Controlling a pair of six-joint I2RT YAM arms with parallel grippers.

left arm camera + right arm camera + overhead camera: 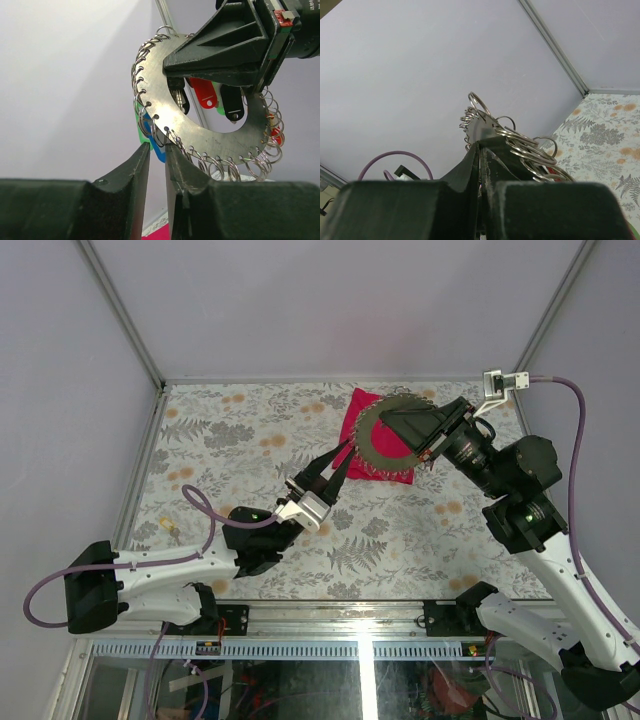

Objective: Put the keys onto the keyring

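The keyring (pixel 375 455), a flat grey metal band with several small split rings round its edge, hangs in the air above the red cloth (pixel 356 412). My right gripper (pixel 388 418) is shut on its upper band (pixel 200 135), seen edge-on in the right wrist view (pixel 482 127). A red key (pixel 204 92) and a black key (pixel 232 102) hang in the open centre. A green key (pixel 141 136) hangs at the lower left edge. My left gripper (pixel 157 146) reaches up to that edge (pixel 345 455), its jaws a narrow gap apart with the blue key (pixel 157 151) hanging beyond the fingertips.
The floral table top (pixel 250 430) lies below. The red cloth shows under the left gripper in its wrist view (pixel 160 232). Grey enclosure walls stand at the back and sides. A small orange item (pixel 168 530) lies near the left edge.
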